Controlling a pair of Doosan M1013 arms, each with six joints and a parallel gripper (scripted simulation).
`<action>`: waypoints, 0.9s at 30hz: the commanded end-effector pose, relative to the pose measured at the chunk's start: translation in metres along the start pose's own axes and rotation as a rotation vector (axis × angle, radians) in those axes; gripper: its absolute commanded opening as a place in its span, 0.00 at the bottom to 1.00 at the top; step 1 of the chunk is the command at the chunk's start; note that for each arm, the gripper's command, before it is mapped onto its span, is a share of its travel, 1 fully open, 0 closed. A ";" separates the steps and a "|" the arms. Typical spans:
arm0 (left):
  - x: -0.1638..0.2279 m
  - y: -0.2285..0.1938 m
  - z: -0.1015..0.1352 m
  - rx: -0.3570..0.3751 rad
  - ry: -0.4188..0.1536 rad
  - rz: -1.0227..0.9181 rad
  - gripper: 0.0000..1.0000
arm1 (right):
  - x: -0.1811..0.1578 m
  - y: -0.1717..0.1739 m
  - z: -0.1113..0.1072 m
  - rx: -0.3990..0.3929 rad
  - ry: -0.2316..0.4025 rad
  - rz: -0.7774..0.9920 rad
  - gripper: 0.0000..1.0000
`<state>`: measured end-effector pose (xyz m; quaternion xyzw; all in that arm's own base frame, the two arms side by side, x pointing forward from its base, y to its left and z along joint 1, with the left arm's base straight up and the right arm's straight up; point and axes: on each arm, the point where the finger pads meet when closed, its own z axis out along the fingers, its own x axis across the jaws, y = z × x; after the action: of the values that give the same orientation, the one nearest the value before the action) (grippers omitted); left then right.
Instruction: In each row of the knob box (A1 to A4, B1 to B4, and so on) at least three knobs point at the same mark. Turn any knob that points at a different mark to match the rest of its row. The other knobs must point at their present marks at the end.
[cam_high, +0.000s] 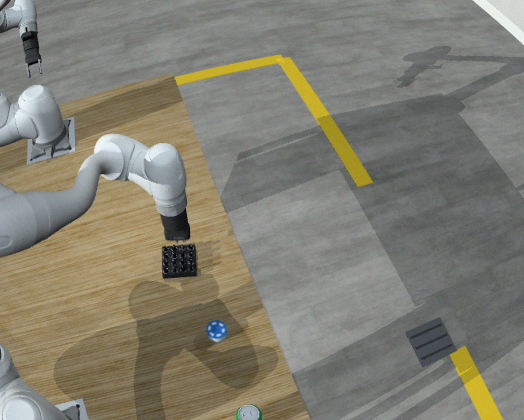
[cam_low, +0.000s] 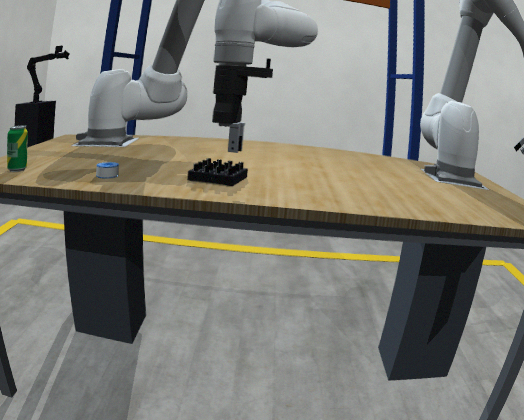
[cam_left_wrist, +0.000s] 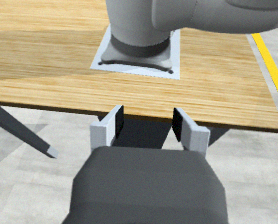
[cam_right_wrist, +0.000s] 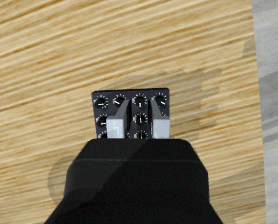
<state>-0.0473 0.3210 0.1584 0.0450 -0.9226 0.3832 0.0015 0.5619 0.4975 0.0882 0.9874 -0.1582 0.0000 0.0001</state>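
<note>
With my right gripper (cam_high: 180, 241) (cam_low: 236, 150) (cam_right_wrist: 139, 109) partway open, empty above the 16-knob box (cam_high: 180, 274) (cam_low: 211, 177) (cam_right_wrist: 131, 93), I can't tell which knobs are matched or still need turning
</note>
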 end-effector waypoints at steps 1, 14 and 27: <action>0.000 0.000 -0.001 -0.001 0.000 0.000 1.00 | 0.000 0.000 0.002 0.001 0.000 0.000 0.46; 0.000 0.000 -0.001 -0.001 0.000 0.000 1.00 | 0.000 -0.001 0.018 0.001 0.000 0.000 0.46; 0.000 0.000 -0.001 -0.001 0.000 0.000 1.00 | 0.000 -0.001 0.025 0.001 0.000 0.000 0.46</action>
<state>-0.0473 0.3210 0.1584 0.0450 -0.9226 0.3832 0.0015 0.5618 0.4980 0.0628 0.9874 -0.1582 0.0000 0.0001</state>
